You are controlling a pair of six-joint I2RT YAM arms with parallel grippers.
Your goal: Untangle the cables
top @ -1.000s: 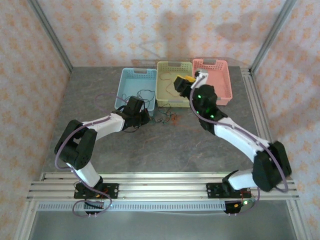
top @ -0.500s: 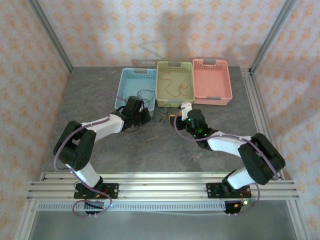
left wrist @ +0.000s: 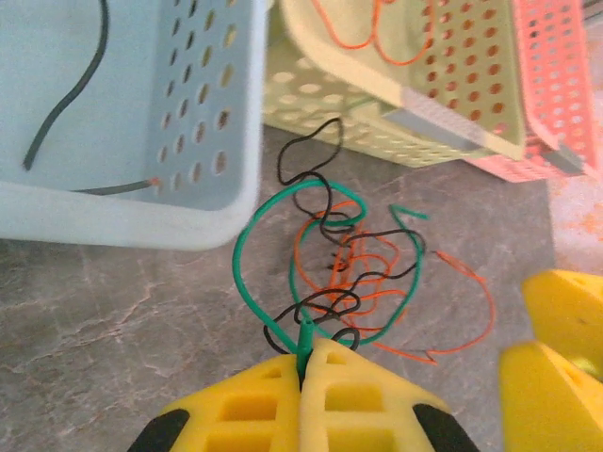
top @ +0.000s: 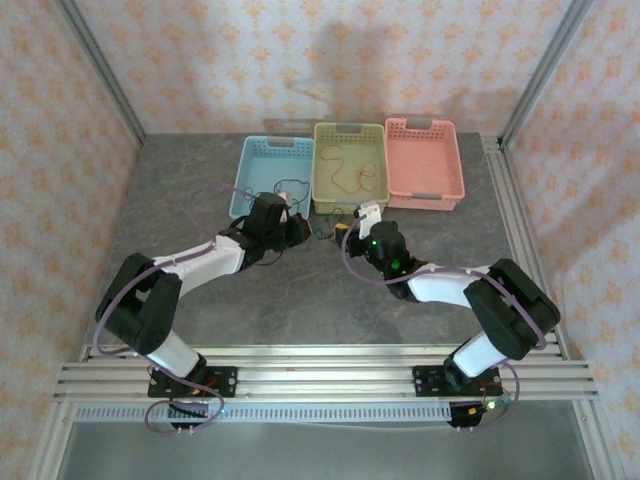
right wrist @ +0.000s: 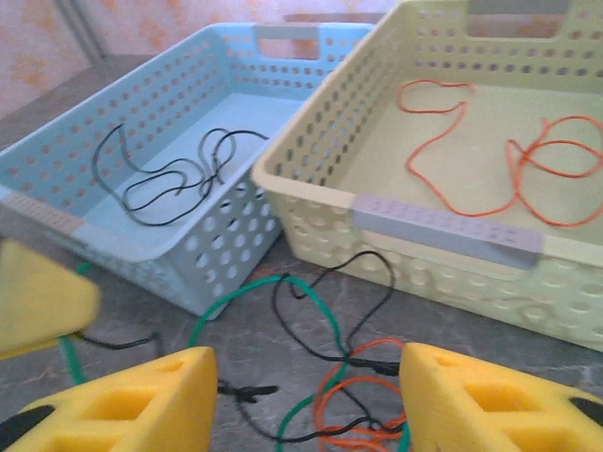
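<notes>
A tangle of green, black and orange cables [left wrist: 353, 273] lies on the table in front of the blue and yellow baskets [top: 325, 236]. My left gripper [left wrist: 306, 350] is shut on the end of the green cable [left wrist: 243, 254], whose loop runs up through the tangle. My right gripper [right wrist: 306, 377] hangs open low over the same tangle [right wrist: 353, 400], one finger on each side and nothing between them. From above, the left gripper [top: 296, 230] and the right gripper [top: 350, 236] face each other across the tangle.
Three baskets stand in a row at the back: blue [top: 272, 143] with a black cable [right wrist: 170, 179] inside, yellow [top: 349, 130] with an orange cable [right wrist: 443, 122] inside, pink [top: 425, 125]. The yellow basket's front wall [right wrist: 443, 235] is close ahead of my right fingers.
My right arm has swung down from over the yellow basket to the tangle on the table. The left gripper has shifted slightly right, still shut on the green cable.
</notes>
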